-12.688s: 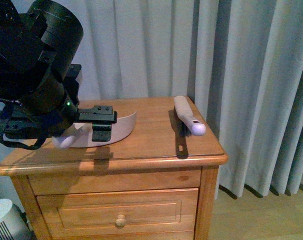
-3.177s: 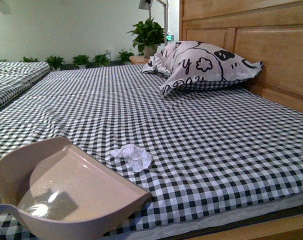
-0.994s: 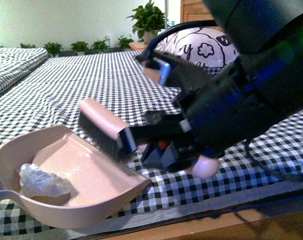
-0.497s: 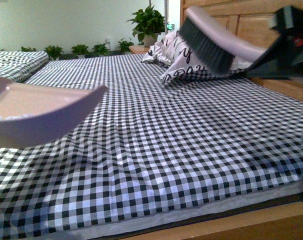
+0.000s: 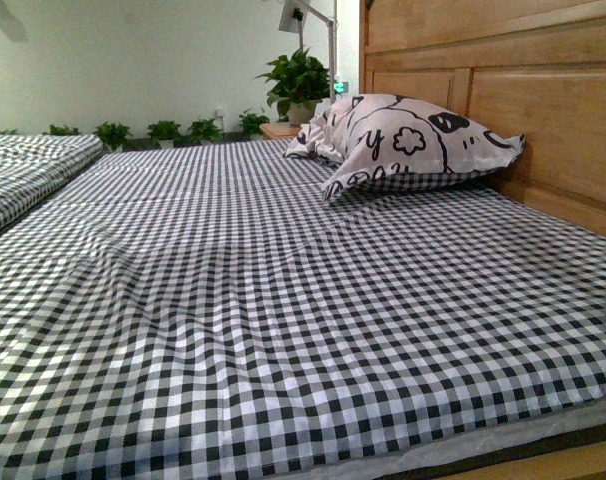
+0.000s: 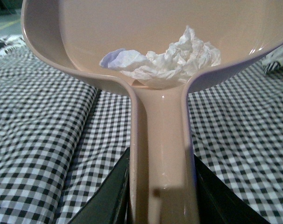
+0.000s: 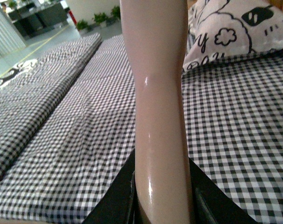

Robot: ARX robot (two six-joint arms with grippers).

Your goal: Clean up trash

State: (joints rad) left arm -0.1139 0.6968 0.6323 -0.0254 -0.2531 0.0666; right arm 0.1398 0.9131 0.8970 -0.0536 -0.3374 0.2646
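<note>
The trash (image 6: 167, 63), a crumpled white wad, lies inside the pinkish-beige dustpan (image 6: 81, 37) near the root of its handle. My left gripper (image 6: 161, 196) is shut on that handle, holding the pan above the checked bed. In the right wrist view my right gripper (image 7: 161, 196) is shut on the brush (image 7: 158, 93), whose smooth beige handle runs up the picture; its bristles do not show. The front view shows neither gripper, the dustpan nor the trash.
A black-and-white checked bed (image 5: 283, 300) fills the front view, with a white pillow with black cartoon print (image 5: 403, 140) against the wooden headboard (image 5: 523, 100). A folded checked quilt (image 5: 23, 170) lies to the left. Potted plants (image 5: 298, 80) stand at the far wall.
Half a second ago the raised dustpan and brush showed in the front view; both have since left it. One second ago the trash lay in the pan on the bed.
</note>
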